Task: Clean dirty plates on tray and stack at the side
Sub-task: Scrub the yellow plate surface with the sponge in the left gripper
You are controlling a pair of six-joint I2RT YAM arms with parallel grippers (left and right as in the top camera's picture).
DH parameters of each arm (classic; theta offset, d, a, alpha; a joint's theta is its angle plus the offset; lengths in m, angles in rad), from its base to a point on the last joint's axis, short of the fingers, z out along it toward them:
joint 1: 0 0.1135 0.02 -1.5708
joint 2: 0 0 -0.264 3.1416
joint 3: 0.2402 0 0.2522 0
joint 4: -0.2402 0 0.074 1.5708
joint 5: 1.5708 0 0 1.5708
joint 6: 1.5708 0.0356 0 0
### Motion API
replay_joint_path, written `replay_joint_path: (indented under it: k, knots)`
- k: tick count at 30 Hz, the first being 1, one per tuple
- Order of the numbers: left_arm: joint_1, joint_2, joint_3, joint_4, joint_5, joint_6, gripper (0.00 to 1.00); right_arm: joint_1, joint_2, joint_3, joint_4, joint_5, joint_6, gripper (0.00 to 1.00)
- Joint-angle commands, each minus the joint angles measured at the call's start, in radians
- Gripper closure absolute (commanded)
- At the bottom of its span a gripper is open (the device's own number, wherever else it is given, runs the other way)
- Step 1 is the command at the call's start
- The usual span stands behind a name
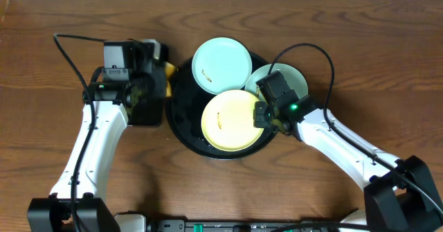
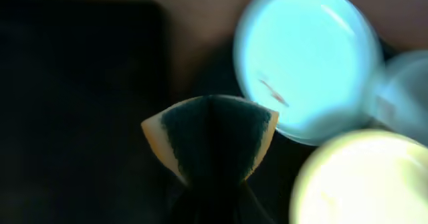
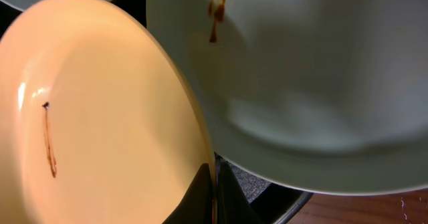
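On the tray [image 1: 181, 131], the yellow plate [image 1: 232, 120] is clamped at its rim by the right gripper [image 1: 261, 114] and a sponge [image 2: 210, 134] is squeezed in the left gripper [image 1: 163, 71]; wiping is judged next, the sponge to be carried onto the brown streak [image 3: 48, 140] to the right of it

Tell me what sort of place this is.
Likely a robot test bench, not a kitchen: two arms at a wooden table, streaked plates on a black tray, left gripper pinching a sponge, right gripper clamping the yellow plate.
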Motion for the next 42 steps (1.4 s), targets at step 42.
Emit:
replay_joint_path:
  k: [42]
  knots:
    - [-0.385, 0.019, -0.347, 0.201, 0.158, -0.057, 0.93, 0.116, 0.06, 0.003, -0.009, 0.087, 0.178, 0.99]
